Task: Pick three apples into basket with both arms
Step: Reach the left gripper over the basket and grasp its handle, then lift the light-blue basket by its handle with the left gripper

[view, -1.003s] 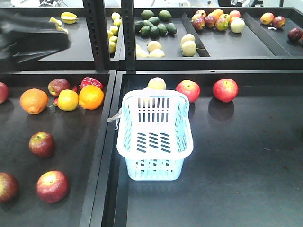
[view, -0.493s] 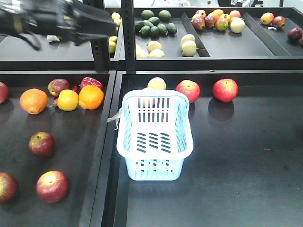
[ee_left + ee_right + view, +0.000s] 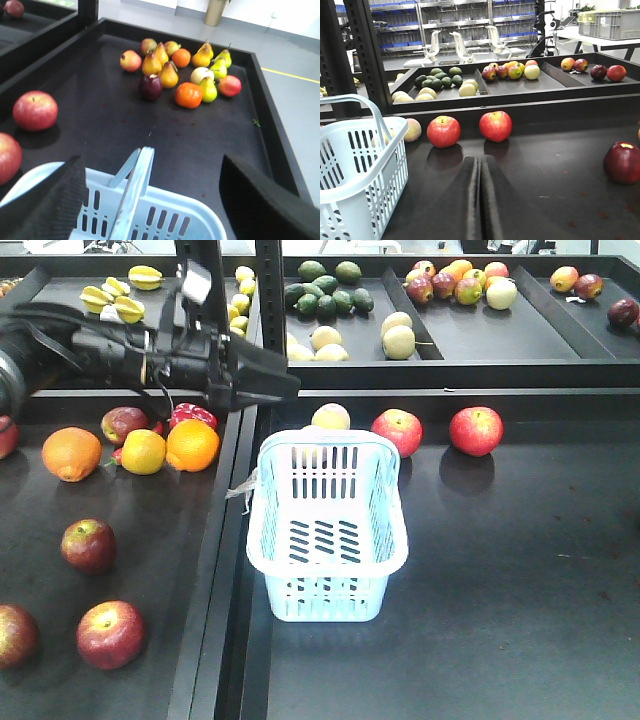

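Observation:
The pale blue basket [image 3: 327, 570] stands empty at the centre, handle raised. Three dark red apples [image 3: 88, 545] [image 3: 110, 633] [image 3: 15, 635] lie at the front of the left tray. Two brighter red apples [image 3: 398, 430] [image 3: 476, 430] lie behind the basket, also in the right wrist view [image 3: 443, 131] [image 3: 495, 125]. My left gripper [image 3: 280, 385] hovers above the basket's far left corner, open and empty. In the left wrist view it [image 3: 150, 161] spans the basket's handle [image 3: 132, 190]. My right gripper [image 3: 481, 160] is shut and empty, low over the tray, right of the basket [image 3: 355, 170].
Oranges [image 3: 192, 444] [image 3: 71, 453], a lemon and a yellow apple [image 3: 331, 417] lie near the tray's back. A black upright post [image 3: 270, 310] and a raised rear shelf of fruit [image 3: 400, 340] stand behind. A fruit pile [image 3: 180, 75] and a dark apple [image 3: 622, 162] lie to the right.
My left arm has swung down and to the right from the top left corner, and its gripper is now over the basket's far left corner. The fruit and basket have not moved.

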